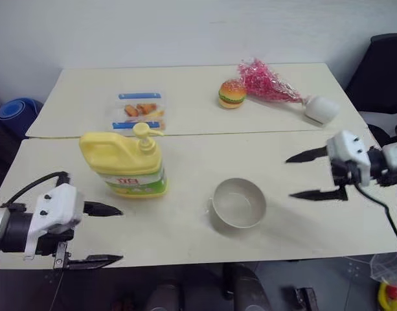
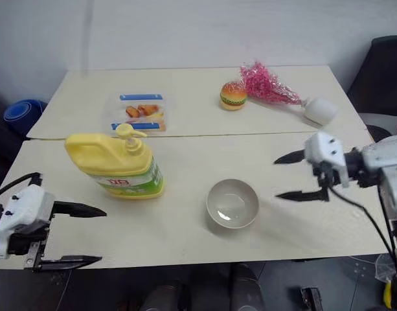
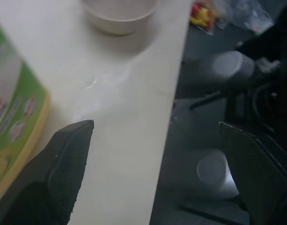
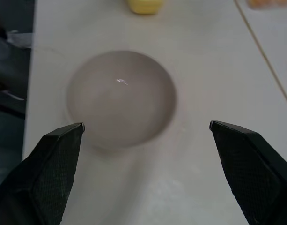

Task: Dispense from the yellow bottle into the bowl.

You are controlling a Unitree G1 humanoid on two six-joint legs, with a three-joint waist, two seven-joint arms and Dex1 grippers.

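Note:
The yellow bottle (image 1: 124, 162) stands upright on the left half of the near table, its pump top facing right. To its right, close to the front edge, sits the greyish-white bowl (image 1: 239, 203), which looks empty. My left gripper (image 1: 119, 234) hovers open at the table's front left edge, just below and left of the bottle, holding nothing. At the right, my right gripper (image 1: 289, 177) is open and points left toward the bowl with a gap between them. In the right wrist view the bowl (image 4: 121, 96) lies ahead between the spread fingers (image 4: 54, 168).
On the far table lie a clear snack box (image 1: 140, 111), a toy burger (image 1: 232, 93), and a pink bundle (image 1: 266, 81) in a small white vase (image 1: 321, 109). A seam runs between the two tables. A black chair (image 1: 383, 71) stands at the right.

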